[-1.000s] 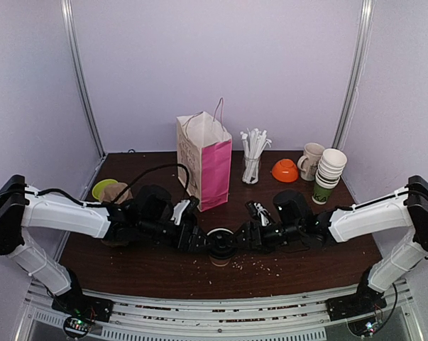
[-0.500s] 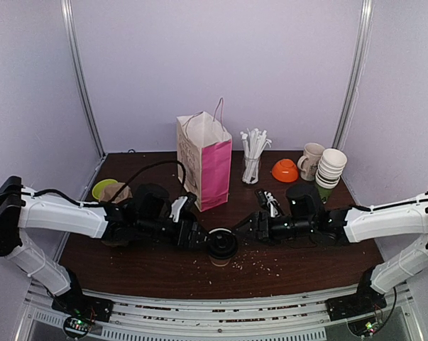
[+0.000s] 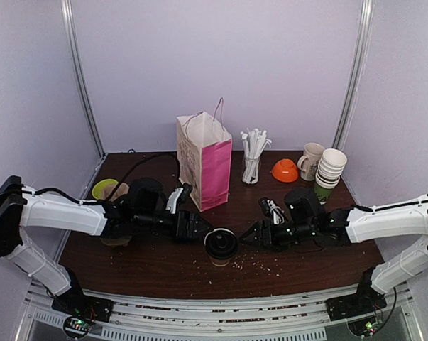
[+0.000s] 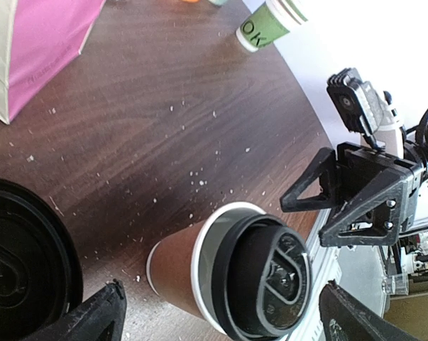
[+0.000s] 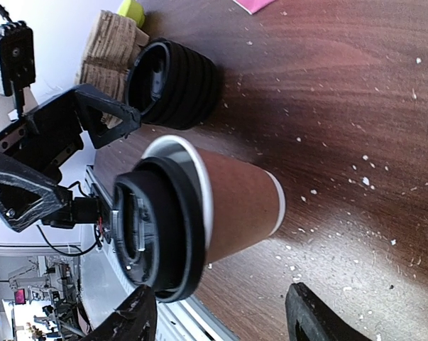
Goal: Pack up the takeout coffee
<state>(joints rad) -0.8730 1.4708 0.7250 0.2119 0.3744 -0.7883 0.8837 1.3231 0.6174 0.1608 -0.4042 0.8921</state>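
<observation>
just in front of the bag [image 3: 206, 167], the cup [image 3: 221, 245] looks light and crushable, best pinched mid-wall; left claw [image 3: 198, 229] and right claw [image 3: 250, 234] gape empty.

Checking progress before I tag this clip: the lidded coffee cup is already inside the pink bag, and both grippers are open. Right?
Not quite. The top external view shows the coffee cup standing on the table in front of the pink bag, not inside it. The rest holds: the cup is lidded, and the left gripper and right gripper are open.
</observation>
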